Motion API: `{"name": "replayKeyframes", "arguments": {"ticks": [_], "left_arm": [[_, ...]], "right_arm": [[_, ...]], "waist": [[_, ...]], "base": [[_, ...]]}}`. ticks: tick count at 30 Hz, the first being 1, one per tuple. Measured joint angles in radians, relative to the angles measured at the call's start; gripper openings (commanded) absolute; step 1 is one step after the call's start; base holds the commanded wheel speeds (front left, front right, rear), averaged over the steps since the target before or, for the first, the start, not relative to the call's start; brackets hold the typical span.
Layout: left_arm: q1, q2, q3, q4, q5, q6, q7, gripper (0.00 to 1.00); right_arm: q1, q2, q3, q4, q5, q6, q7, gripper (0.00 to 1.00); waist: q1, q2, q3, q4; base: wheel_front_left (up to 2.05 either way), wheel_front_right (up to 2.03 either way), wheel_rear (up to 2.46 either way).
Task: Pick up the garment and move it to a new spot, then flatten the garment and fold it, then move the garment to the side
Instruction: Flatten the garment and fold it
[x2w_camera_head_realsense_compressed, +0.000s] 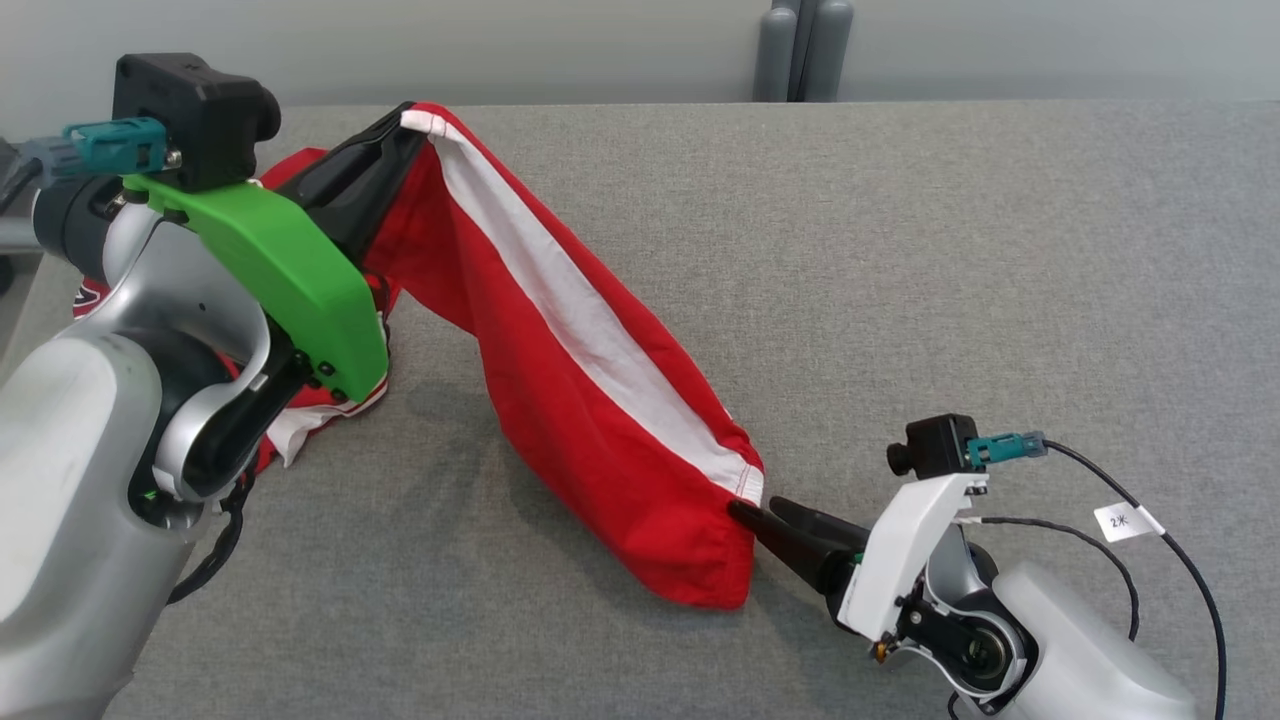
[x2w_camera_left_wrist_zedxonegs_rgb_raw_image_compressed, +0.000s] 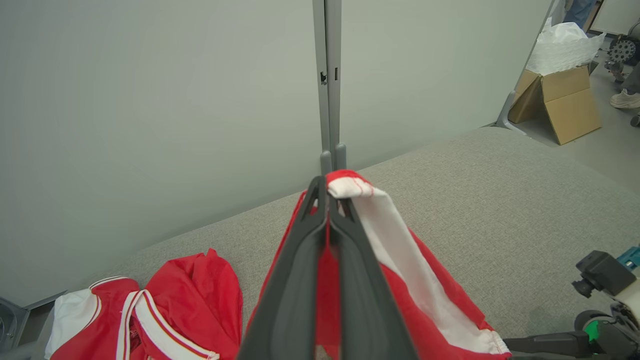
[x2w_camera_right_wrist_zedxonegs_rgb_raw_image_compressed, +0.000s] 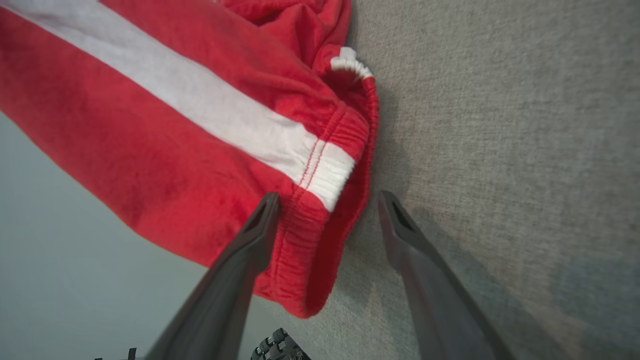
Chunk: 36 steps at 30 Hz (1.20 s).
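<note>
Garment (x2w_camera_head_realsense_compressed: 590, 400), red with a broad white stripe, hangs in a slope over the grey tabletop (x2w_camera_head_realsense_compressed: 950, 250). Its far-left corner is raised in your left claw (x2w_camera_head_realsense_compressed: 405, 118), which is pressed together on the hem, while its elastic end rests on the surface at near right. Your right claw (x2w_camera_head_realsense_compressed: 760, 510) is there spread wide, one finger touching the gathered edge and the other above bare tabletop, pinching nothing. The risk, by the look of it, sits at both ends. The left hold takes only a small bite of the corner, so the hanging weight or a sharp pull could slide it free. On the right, the edge lies barely between the fingers. Closing from here may catch one layer only, or a sliver of elastic that slips out once you stretch the cloth flat. Any lift on the left before the right side bites would drag that end out of reach. Another heap of red-and-white cloth (x2w_camera_left_wrist_zedxonegs_rgb_raw_image_compressed: 165, 300) lies near the left arm and could snag.
</note>
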<state>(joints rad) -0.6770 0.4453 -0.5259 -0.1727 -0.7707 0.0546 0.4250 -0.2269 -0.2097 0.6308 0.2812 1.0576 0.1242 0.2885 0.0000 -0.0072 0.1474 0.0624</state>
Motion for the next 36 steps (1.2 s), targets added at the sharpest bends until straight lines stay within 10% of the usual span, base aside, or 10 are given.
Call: {"name": "replayKeyframes", "arguments": {"ticks": [11, 13, 14, 17, 18, 29, 36], "left_arm": [[0.000, -0.003, -0.019, -0.003, 0.000, 0.000, 0.006, 0.00], [0.000, -0.006, -0.022, -0.002, 0.000, 0.000, 0.005, 0.00], [0.000, -0.010, -0.024, 0.000, 0.000, -0.002, 0.005, 0.00], [0.000, -0.011, -0.023, -0.002, 0.000, -0.001, 0.006, 0.00], [0.000, -0.011, -0.023, -0.002, 0.000, -0.001, 0.006, 0.00], [0.001, 0.011, 0.016, 0.021, 0.001, 0.003, 0.000, 0.00], [0.000, 0.057, 0.108, 0.082, 0.010, 0.025, -0.030, 0.00]], "right_arm": [[-0.035, 0.051, -0.006, 0.039, 0.036, 0.000, -0.050, 1.00], [-0.036, 0.057, -0.005, 0.046, 0.045, 0.000, -0.051, 0.85], [-0.036, 0.056, -0.005, 0.052, 0.048, 0.000, -0.053, 0.55], [-0.036, 0.056, 0.001, 0.058, 0.053, 0.000, -0.057, 0.40], [-0.036, 0.058, 0.001, 0.058, 0.056, 0.000, -0.061, 0.00], [-0.106, 0.030, 0.011, -0.016, 0.095, 0.000, -0.061, 0.00], [-0.323, -0.164, -0.093, -0.175, 0.077, 0.000, -0.040, 0.00]], "waist": [[0.0000, 0.0000, 0.001, 0.018], [0.0000, 0.0000, 0.000, 0.022], [0.0000, 0.0000, -0.001, 0.025], [0.0000, 0.0000, -0.005, 0.031], [0.0000, 0.0000, -0.005, 0.032], [0.0000, 0.0000, -0.023, 0.026], [0.0000, 0.0000, -0.051, 0.006]], "base": [[0.00, 0.00, 0.00], [0.00, 0.00, 0.00], [0.00, 0.00, 0.00], [0.00, 0.00, 0.00], [0.00, 0.00, 0.00], [0.00, 0.00, 0.00], [0.00, 0.00, 0.00]]}}
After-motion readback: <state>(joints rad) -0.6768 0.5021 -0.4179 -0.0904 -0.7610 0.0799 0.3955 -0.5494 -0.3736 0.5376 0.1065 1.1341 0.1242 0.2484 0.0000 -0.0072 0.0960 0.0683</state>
